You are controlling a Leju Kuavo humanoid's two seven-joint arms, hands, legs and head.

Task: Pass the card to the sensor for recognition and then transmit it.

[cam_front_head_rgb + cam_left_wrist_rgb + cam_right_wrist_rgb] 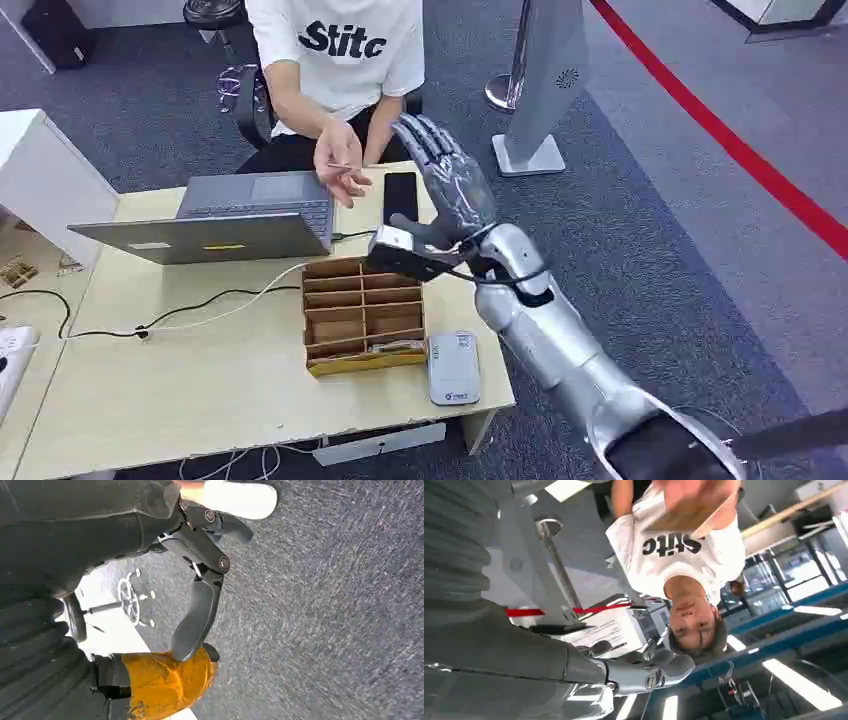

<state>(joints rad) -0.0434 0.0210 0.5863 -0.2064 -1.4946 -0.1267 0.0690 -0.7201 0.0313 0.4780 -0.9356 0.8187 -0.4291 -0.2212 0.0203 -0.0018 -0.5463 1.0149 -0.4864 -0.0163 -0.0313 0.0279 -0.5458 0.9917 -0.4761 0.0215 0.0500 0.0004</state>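
One card (340, 166) sits in person's hand (338, 160) above laptop (230, 215). Right hand (447, 180) raised nearby, fingers spread, holding nothing. Left hand (200, 580) hangs empty, fingers apart. Best: reach slowly for the card.

Right hand (448, 185) raised over counter's (200, 370) far right corner, fingers spread, open air around it. Person's hand (340, 160) with card (340, 166) near, just to its left. Below: phone (400, 196), divided box (362, 315), white sensor (453, 367). Laptop (230, 218) blocks far left. Near-left counter bare apart from cables (180, 315).
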